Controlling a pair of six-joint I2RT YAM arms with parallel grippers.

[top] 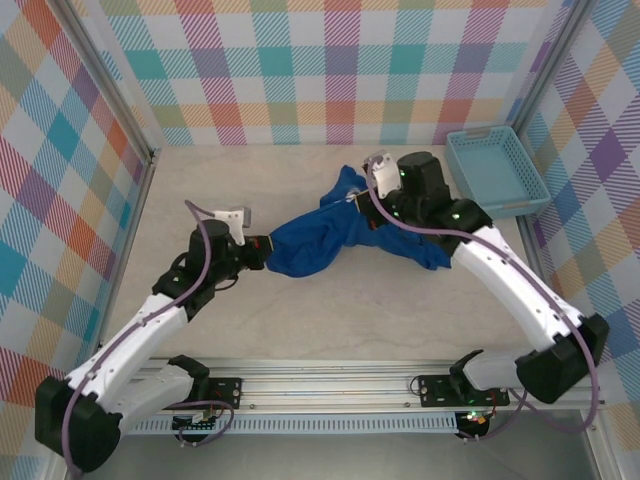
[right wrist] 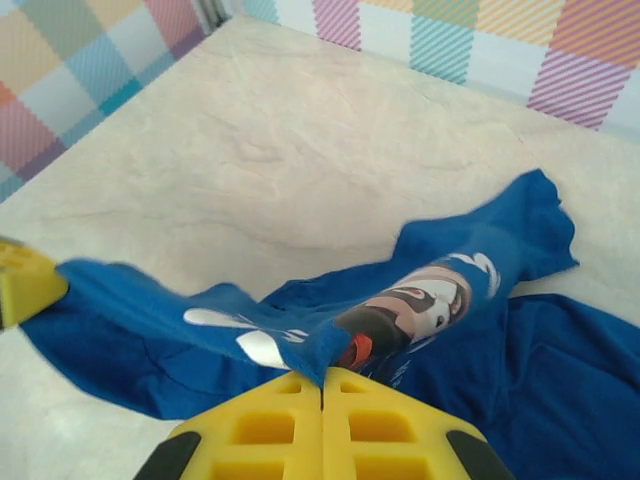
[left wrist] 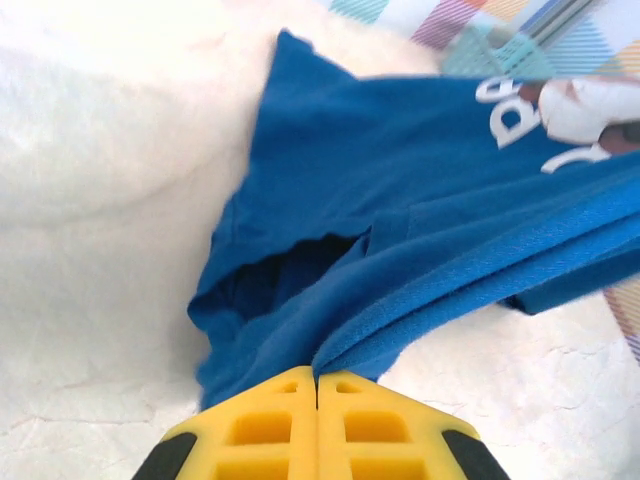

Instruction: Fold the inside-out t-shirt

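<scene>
The royal-blue t-shirt [top: 315,240] is held up off the table between the two arms, stretched from lower left to upper right. My left gripper [top: 258,245] is shut on its left edge; in the left wrist view the yellow fingers [left wrist: 260,430] pinch a fold of the t-shirt [left wrist: 420,250]. My right gripper [top: 372,205] is shut on the cloth near the shirt's upper right; in the right wrist view a printed part of the t-shirt [right wrist: 420,300] with a cartoon face rises from between its yellow fingers [right wrist: 385,430]. A sleeve [top: 348,182] sticks out toward the back.
A light-blue plastic basket [top: 495,172] stands at the back right against the checked wall. Bare pale tabletop [top: 230,180] lies to the back left and in front of the shirt. A metal rail [top: 330,390] runs along the near edge.
</scene>
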